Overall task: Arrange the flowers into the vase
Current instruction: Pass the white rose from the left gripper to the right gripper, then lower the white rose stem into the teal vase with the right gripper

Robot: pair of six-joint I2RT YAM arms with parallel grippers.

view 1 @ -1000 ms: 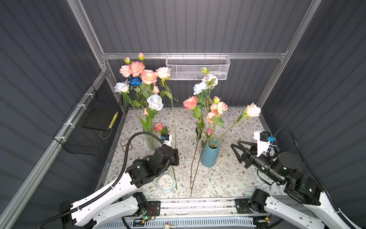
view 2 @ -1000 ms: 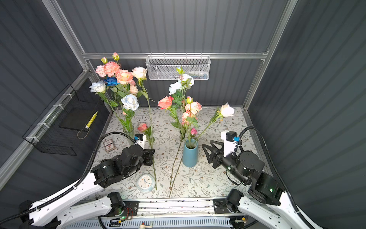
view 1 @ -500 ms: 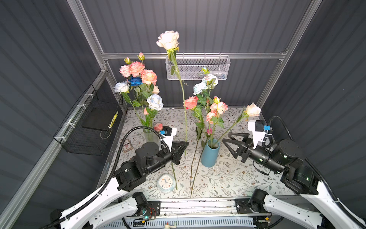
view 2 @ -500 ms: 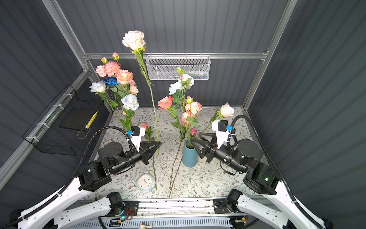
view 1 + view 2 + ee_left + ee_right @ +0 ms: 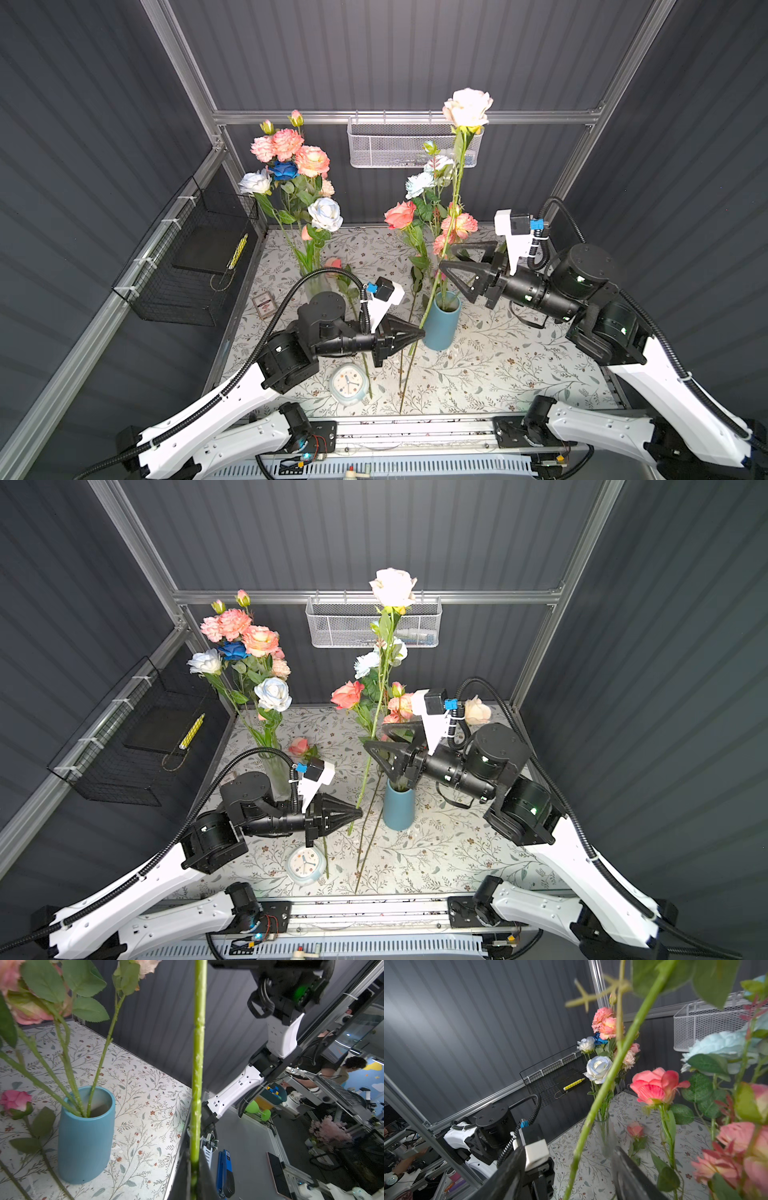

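Note:
My left gripper (image 5: 420,332) (image 5: 358,812) is shut low on the green stem (image 5: 197,1064) of a cream rose (image 5: 467,106) (image 5: 392,586), which it holds upright just left of the blue vase (image 5: 441,324) (image 5: 399,808) (image 5: 85,1136). Its jaws pinch the stem in the left wrist view (image 5: 193,1178). Higher up, my right gripper (image 5: 446,255) (image 5: 374,734) (image 5: 569,1172) is open. The same stem (image 5: 602,1088) passes between its fingers, touching neither. Several flowers stand in the blue vase, among them a coral rose (image 5: 400,214) (image 5: 654,1086).
A clear glass vase (image 5: 316,284) at the back left holds several more flowers. Loose stems (image 5: 405,374) and a small pink rose (image 5: 332,262) lie on the floral cloth. A round clock (image 5: 349,382) sits near the front. Wire baskets hang on the back wall (image 5: 415,143) and the left wall (image 5: 195,266).
My left gripper lifted the cream rose higher and carried it right to the blue vase. My right gripper reached left and opened wider around the stem.

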